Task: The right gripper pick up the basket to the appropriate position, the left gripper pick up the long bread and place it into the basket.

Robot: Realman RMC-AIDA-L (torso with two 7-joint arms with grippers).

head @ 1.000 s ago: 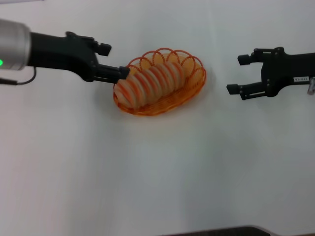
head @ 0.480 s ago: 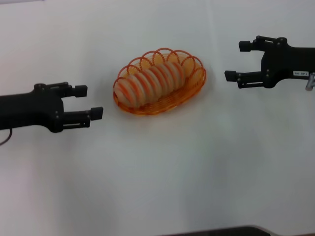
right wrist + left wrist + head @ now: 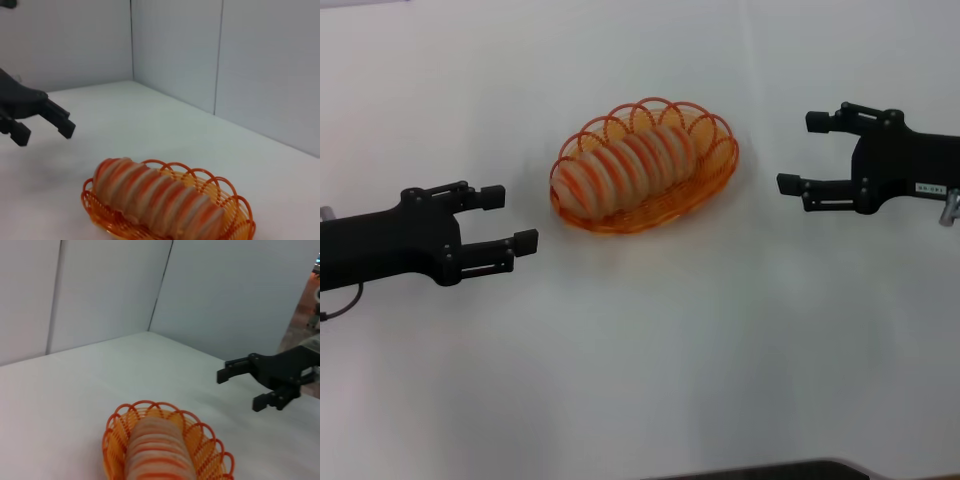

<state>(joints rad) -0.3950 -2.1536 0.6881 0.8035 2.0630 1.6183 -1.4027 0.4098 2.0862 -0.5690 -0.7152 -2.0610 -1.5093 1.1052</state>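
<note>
Withdrawing is the step in hand, by my reading: the long bread [image 3: 638, 165] already lies lengthwise in the basket [image 3: 712, 182], upper centre of the head frame, so the left gripper [image 3: 511, 218] at left centre, jaws apart and empty, should back off low and straight without grazing the scalloped rim. The right gripper [image 3: 805, 153] at the upper right, jaws likewise apart and holding nothing, stands well clear of the basket's other end and need only stay out of the way. Against the picture half a second earlier, the left gripper has shifted slightly toward the basket and a touch lower in the frame; the right gripper has shifted lower too, by more; basket and loaf look almost unchanged.
</note>
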